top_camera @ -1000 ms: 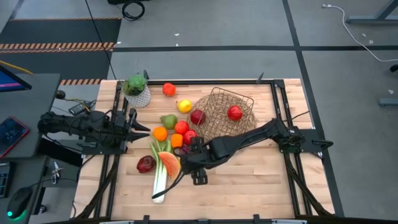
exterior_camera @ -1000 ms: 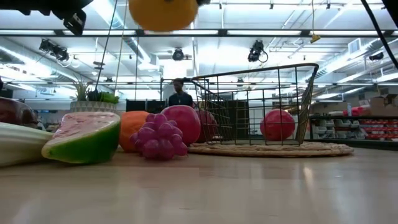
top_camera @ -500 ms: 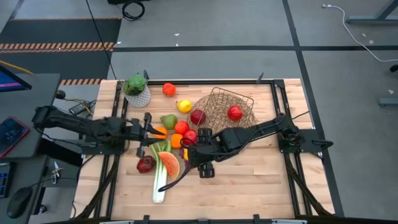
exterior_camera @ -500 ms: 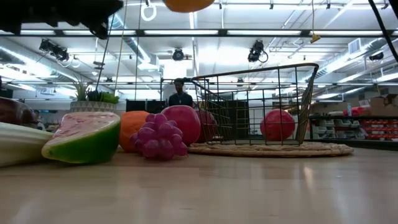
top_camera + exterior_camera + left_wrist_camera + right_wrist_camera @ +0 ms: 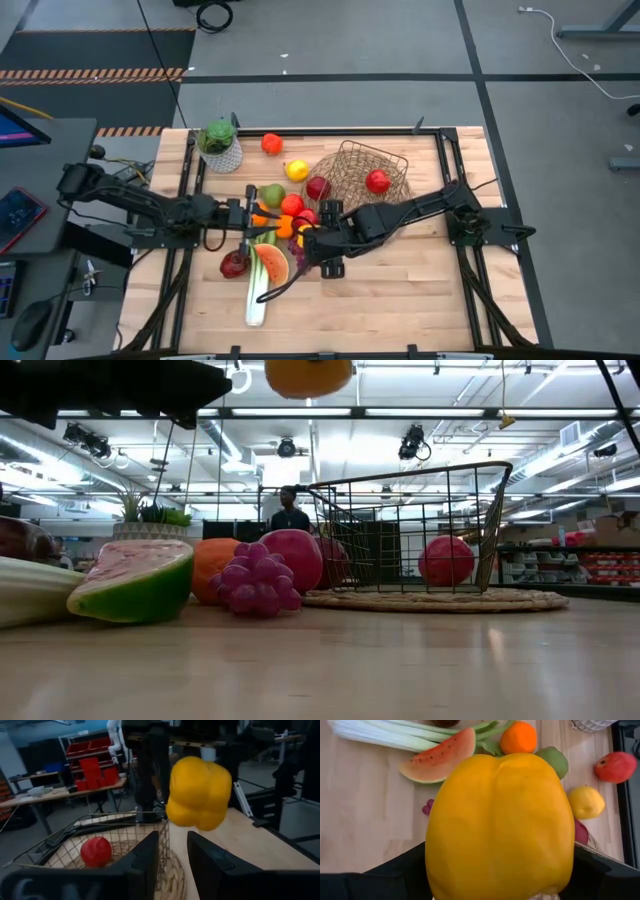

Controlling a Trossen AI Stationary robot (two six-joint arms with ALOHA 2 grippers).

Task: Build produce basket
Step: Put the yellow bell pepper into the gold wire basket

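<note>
Above produce pile, left of basket [image 5: 362, 172]: right claw [image 5: 500, 885] clamped on yellow pepper [image 5: 501, 827]; left claw [image 5: 172, 852] apart, empty. You carry pepper right, release over basket.

My right gripper [image 5: 303, 243] is raised above the table's middle, arm stretched leftward, jaws wide around a load. My left gripper [image 5: 262, 215] reaches toward it, fingers [image 5: 145, 860] slightly parted.

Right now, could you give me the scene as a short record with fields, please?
right gripper: shut on yellow pepper, held above the table
left gripper: open, empty, facing the pepper
basket: holds a red apple
still on table: watermelon slice, grapes, leek
</note>
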